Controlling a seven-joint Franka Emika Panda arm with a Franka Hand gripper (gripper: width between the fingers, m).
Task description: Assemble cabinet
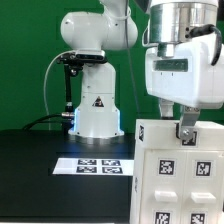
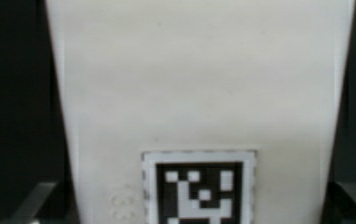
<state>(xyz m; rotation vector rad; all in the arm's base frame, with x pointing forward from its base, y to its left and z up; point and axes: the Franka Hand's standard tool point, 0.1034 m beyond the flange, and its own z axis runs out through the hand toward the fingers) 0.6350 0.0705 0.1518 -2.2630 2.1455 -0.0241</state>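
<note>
The white cabinet (image 1: 182, 176) stands at the exterior view's lower right, close to the camera, with several black-and-white tags on its face. My gripper (image 1: 185, 132) comes down onto its top edge, and one dark finger (image 1: 186, 128) shows against the panel. In the wrist view the white cabinet panel (image 2: 193, 90) fills the space between my gripper's (image 2: 196, 212) dark fingers (image 2: 33, 205), with one tag (image 2: 201, 186) near them. The jaws sit against both sides of the panel, shut on it.
The marker board (image 1: 100, 164) lies flat on the black table (image 1: 40, 175) in front of the arm's white base (image 1: 96, 105). A green wall stands behind. A black cable and stand rise at the exterior view's left of the base.
</note>
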